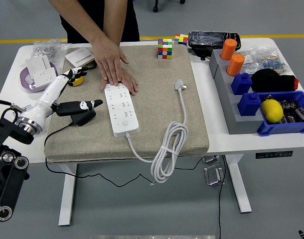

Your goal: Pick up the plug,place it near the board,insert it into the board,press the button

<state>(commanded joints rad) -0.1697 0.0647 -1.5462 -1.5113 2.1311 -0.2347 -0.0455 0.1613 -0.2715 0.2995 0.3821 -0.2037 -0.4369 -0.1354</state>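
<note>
So the white power strip sits lengthwise on the beige mat, roughly mid-left, with a person's hand pressing flat on its far end. The plug lies loose on the mat to the right of the strip, well apart from it, its white cable running toward the near edge and coiling over the mat's front lip, hanging off the tabletop. The left robot hand hovers over the mat's left edge, fingers loosely spread, holding nothing, just beside the strip but not touching. Plenty of bare mat between strip and plug. The right side is crowded: blue bins, orange cylinders, a lemon.
</note>
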